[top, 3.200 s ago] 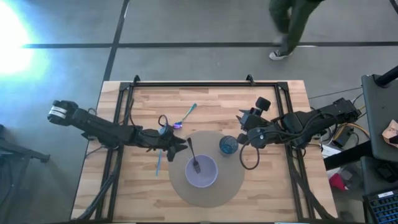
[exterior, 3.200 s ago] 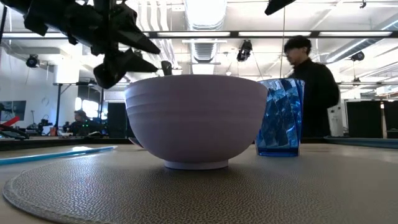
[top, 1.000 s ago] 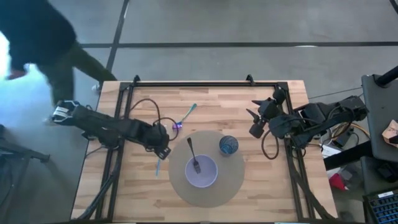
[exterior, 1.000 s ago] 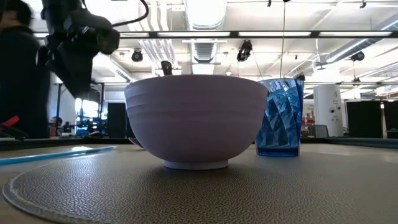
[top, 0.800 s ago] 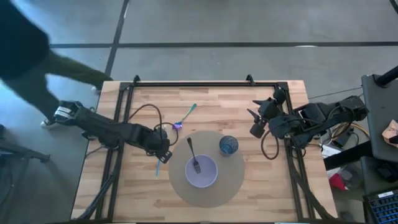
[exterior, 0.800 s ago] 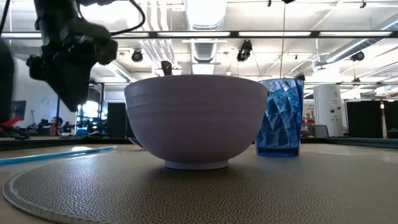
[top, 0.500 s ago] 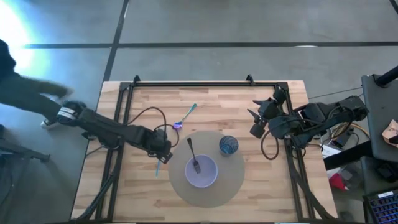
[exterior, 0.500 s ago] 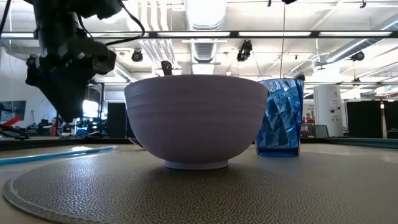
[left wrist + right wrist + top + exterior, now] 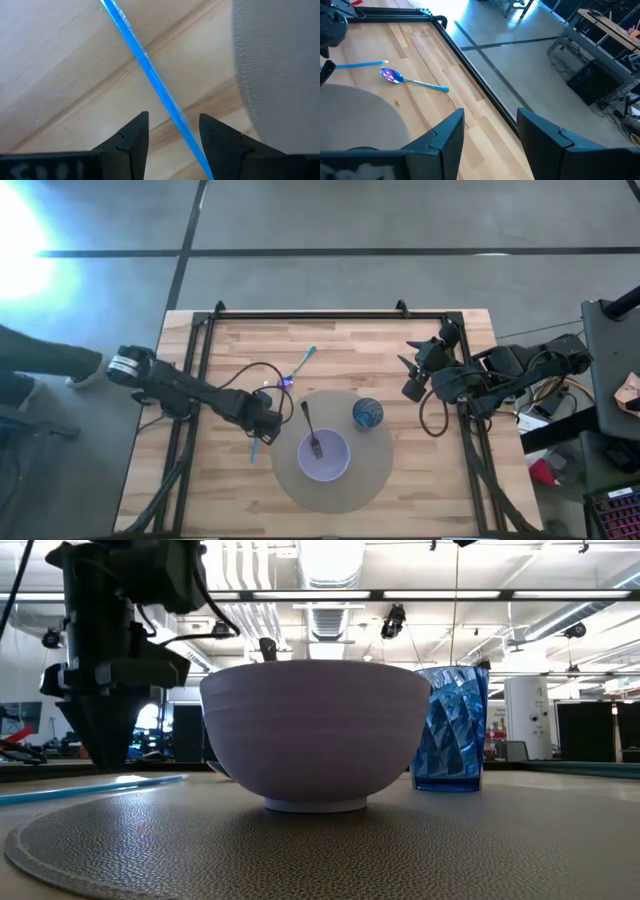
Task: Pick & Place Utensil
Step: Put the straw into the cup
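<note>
Our left gripper (image 9: 172, 132) hangs low over the table (image 9: 440, 480) with its fingers apart, and the blue utensil (image 9: 150, 70) passes straight through the gap between them. It is a thin, straight stick, likely a knife or a handle, though we cannot tell which end is which. Its long axis runs slantwise across the gap, so the fingers stand one on each side of it and look set to close across it. In the high view it lies on the bare wood just off the left edge of the round grey mat (image 9: 375, 470), a little clear of that edge.

Farther out, the lilac bowl (image 9: 324, 456) with a dark fork (image 9: 309, 427) in it sits on the mat, the blue cup (image 9: 367, 414) beside it, and a purple spoon (image 9: 296, 367) lies on the wood beyond. There is open wood on the side away from the mat.

Our right gripper (image 9: 487, 132) waits, fingers apart, well off near the table's right edge, so the left arm is much the nearer
</note>
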You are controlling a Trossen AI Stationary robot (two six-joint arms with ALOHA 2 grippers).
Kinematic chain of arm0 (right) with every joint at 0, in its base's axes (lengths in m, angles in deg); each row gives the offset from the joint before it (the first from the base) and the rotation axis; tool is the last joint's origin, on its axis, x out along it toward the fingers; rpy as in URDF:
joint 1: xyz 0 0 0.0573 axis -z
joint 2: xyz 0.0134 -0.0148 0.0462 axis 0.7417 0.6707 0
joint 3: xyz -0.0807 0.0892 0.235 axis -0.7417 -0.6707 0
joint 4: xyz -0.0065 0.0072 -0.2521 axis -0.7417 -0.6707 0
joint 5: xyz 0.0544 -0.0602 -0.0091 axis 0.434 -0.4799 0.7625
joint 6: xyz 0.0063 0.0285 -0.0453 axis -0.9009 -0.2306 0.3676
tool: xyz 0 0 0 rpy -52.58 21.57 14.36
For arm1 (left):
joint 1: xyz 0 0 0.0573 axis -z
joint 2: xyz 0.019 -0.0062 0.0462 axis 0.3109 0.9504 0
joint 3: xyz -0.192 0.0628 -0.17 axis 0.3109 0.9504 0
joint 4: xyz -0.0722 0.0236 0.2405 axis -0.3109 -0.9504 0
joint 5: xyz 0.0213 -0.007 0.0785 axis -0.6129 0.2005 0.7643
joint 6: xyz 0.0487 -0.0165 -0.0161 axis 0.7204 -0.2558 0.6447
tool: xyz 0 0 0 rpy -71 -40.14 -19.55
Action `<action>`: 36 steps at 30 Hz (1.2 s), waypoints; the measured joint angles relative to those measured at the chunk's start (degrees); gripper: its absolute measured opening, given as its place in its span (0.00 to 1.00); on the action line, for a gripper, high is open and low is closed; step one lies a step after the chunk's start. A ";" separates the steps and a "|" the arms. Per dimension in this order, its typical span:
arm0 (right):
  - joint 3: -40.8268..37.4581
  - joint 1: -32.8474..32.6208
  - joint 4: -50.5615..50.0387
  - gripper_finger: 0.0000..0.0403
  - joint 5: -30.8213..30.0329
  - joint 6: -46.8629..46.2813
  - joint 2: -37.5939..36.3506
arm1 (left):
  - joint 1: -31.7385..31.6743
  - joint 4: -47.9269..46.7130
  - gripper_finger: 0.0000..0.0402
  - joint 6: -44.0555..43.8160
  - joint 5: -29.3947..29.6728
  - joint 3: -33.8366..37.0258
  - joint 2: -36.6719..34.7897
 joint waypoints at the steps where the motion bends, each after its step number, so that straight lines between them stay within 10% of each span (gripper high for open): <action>1: 0.00 -0.01 0.02 0.44 0.00 -0.01 0.00 | 0.00 0.08 0.41 -0.28 0.05 0.00 0.42; 17: 0.00 -0.01 0.02 0.44 0.00 -0.02 0.00 | 0.02 1.18 0.39 -0.85 1.29 -0.23 5.83; 36: 0.00 -0.01 0.00 0.44 0.00 -0.01 0.00 | -0.02 2.35 0.08 2.98 -1.90 1.89 6.11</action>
